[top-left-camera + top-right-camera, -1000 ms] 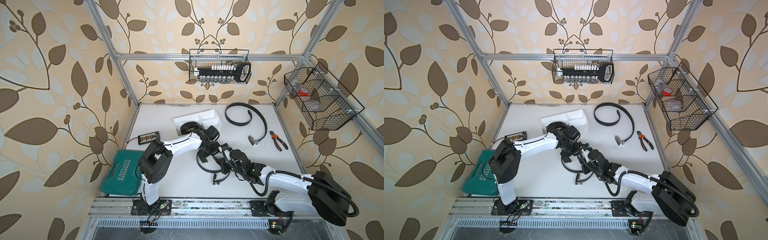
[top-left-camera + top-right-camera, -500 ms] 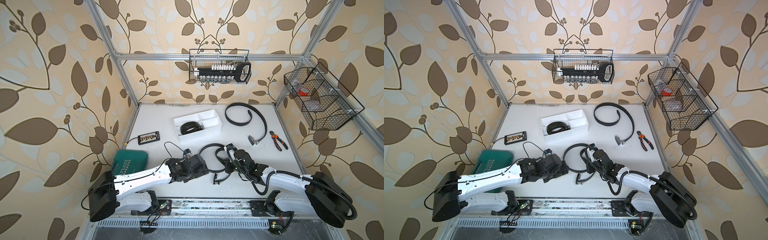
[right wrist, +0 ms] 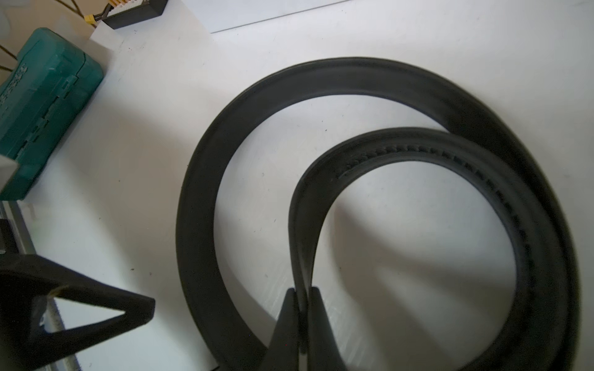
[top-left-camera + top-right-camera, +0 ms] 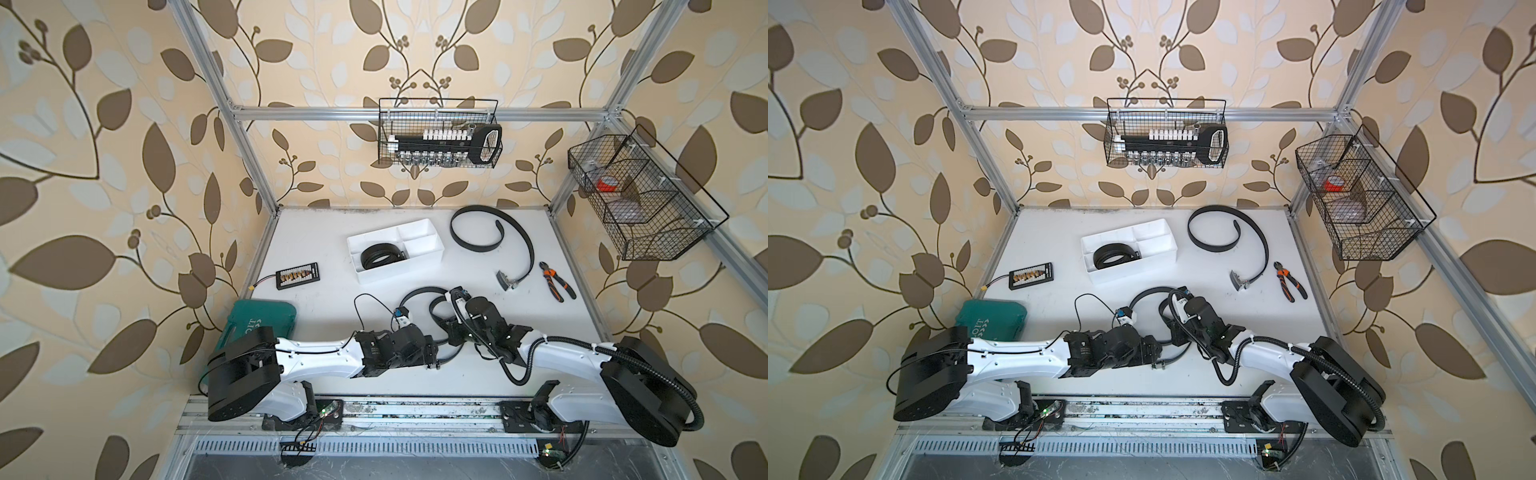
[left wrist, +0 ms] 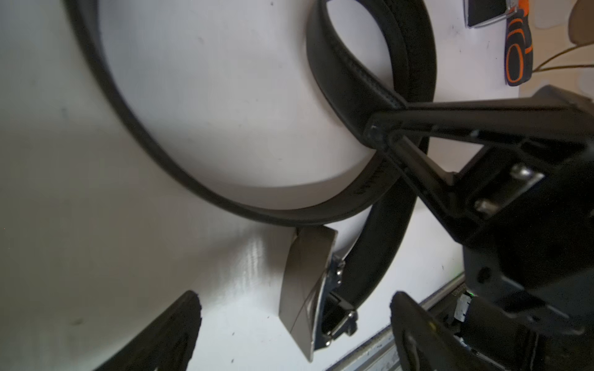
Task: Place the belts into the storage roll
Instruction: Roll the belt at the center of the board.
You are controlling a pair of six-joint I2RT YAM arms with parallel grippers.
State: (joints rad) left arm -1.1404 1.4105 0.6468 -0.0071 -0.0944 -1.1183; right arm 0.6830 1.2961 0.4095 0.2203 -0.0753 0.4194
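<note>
Belt tally: coiled belt sits in one compartment of the storage roll. Loose belt lies uncoiled on the table beside the roll, on the right arm's side and apart from it. Third belt lies in a slack double loop in front of the roll, on the arms' side, near but not touching.

Right gripper: jaws closed, pinching the third belt's strap edge-on at the inner loop. Left gripper: jaws wide apart, empty. The belt's metal buckle lies just ahead, between the lines of the two fingers. Contact not evident.

Step in hand, as I judge it: gather this belt into a tight ring before carrying it to the roll. To do it well:
- The left gripper should take the strap just behind the buckle, not the slick plate.
- The right gripper's pinch serves as anchor while the loop is wound smaller.
- The coil must end up narrower than a free compartment.

Risks: the springy strap may unroll on release, and the buckle may snag the roll's wall.
</note>
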